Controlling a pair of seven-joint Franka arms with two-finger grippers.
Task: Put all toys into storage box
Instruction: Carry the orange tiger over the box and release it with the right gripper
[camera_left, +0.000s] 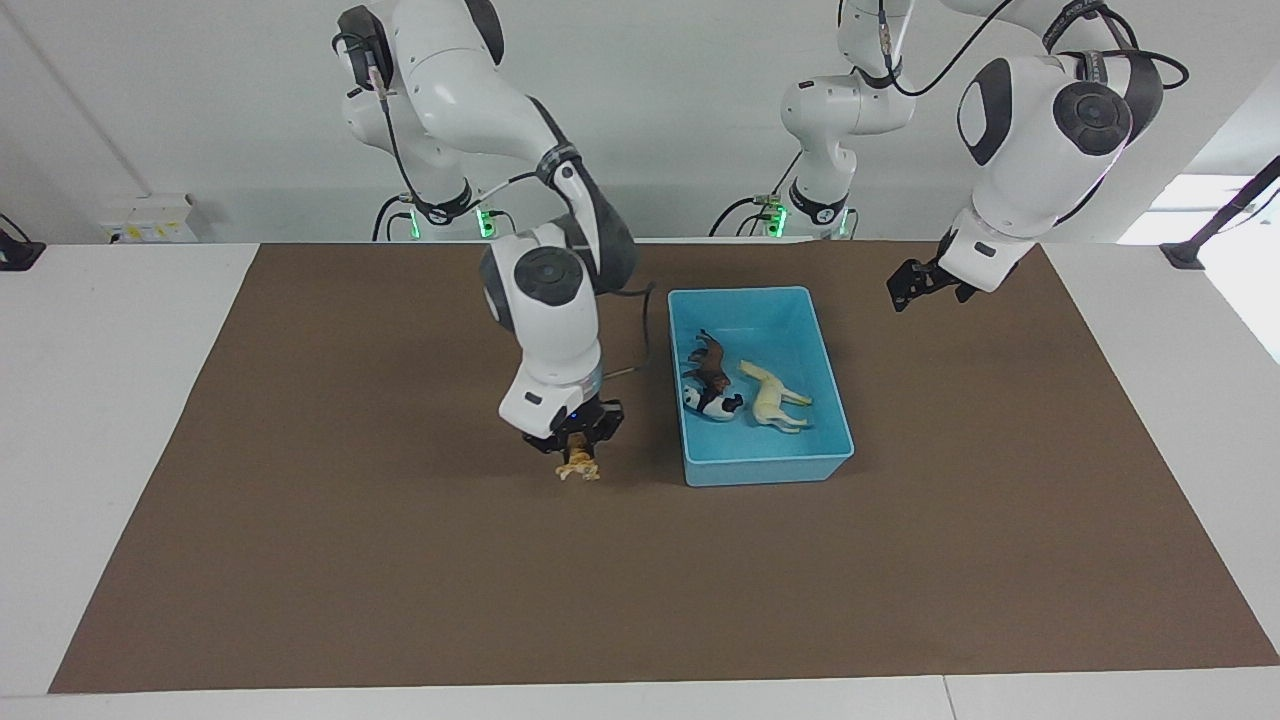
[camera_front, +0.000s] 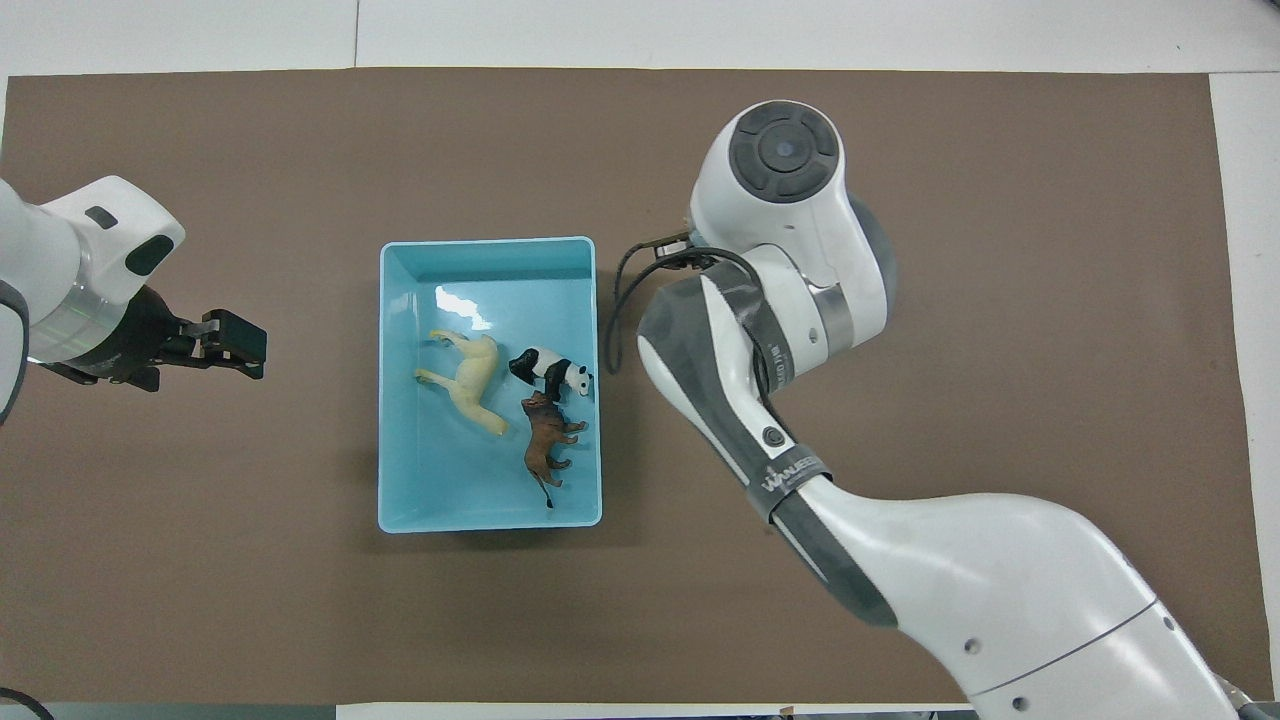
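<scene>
The light blue storage box (camera_left: 830, 408) (camera_front: 490, 256) stands mid-table on the brown mat. In it lie the cream-white horse (camera_left: 772, 396) (camera_front: 470, 380), the panda (camera_left: 708, 403) (camera_front: 545, 370) and the brown lion (camera_left: 710, 364) (camera_front: 545, 450). My right gripper (camera_left: 577, 447) is shut on the orange tiger (camera_left: 578, 466) and holds it in the air over the mat, close beside the box on the right arm's side. In the overhead view the right arm hides the tiger and the gripper. My left gripper (camera_left: 912, 284) (camera_front: 232, 340) hangs empty over the mat on the box's left-arm side.
The brown mat (camera_left: 350, 560) (camera_front: 1050, 200) covers most of the white table. The right arm's forearm and wrist (camera_front: 780, 330) reach across the mat next to the box.
</scene>
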